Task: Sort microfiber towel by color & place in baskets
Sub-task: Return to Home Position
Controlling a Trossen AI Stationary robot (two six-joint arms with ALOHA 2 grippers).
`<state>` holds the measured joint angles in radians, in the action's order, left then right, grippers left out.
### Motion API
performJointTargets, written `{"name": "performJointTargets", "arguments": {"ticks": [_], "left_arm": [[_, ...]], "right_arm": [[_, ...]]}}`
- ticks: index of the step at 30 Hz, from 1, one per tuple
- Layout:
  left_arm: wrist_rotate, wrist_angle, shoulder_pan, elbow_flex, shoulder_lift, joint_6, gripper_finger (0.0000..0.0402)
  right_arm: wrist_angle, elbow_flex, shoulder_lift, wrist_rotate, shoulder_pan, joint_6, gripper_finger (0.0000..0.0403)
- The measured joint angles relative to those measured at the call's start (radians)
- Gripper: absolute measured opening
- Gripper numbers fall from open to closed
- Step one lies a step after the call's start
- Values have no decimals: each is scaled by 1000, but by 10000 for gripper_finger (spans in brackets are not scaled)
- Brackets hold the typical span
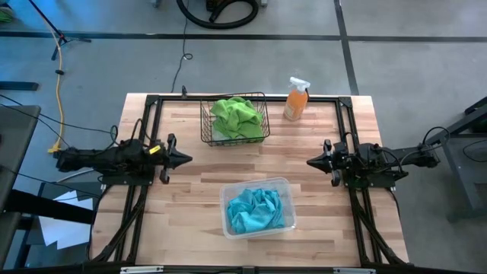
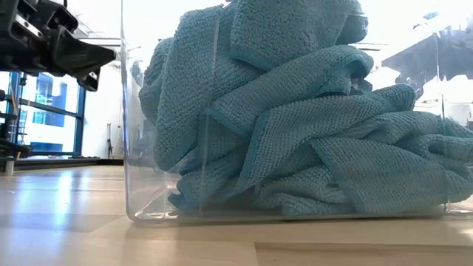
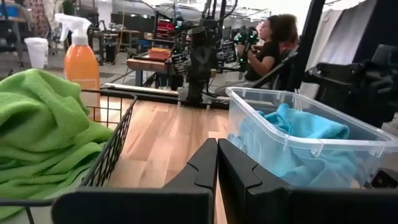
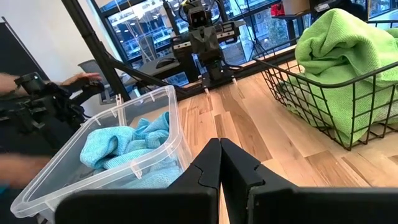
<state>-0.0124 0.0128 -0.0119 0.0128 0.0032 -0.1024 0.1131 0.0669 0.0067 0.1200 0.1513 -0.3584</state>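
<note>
Lime green microfiber towels lie heaped in the black wire basket at the table's far middle. Turquoise towels fill the clear plastic tub near the front middle; the low view shows them piled against the tub's wall. My left gripper hovers shut at the table's left side, pointing level toward the right. My right gripper hovers shut at the right side, pointing level toward the left. Both hold nothing.
An orange spray bottle stands at the far right beside the wire basket. Bare wood lies between the two grippers. A person sits beyond the table in the left wrist view.
</note>
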Motion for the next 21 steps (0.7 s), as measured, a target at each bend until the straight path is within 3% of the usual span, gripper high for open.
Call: {"name": "performJointTargets", "arguments": {"ticks": [21], "left_arm": [[-2, -5, 5, 0, 4, -26, 0]], "right_arm": [[3, 0, 0, 0, 0, 0, 0]]}}
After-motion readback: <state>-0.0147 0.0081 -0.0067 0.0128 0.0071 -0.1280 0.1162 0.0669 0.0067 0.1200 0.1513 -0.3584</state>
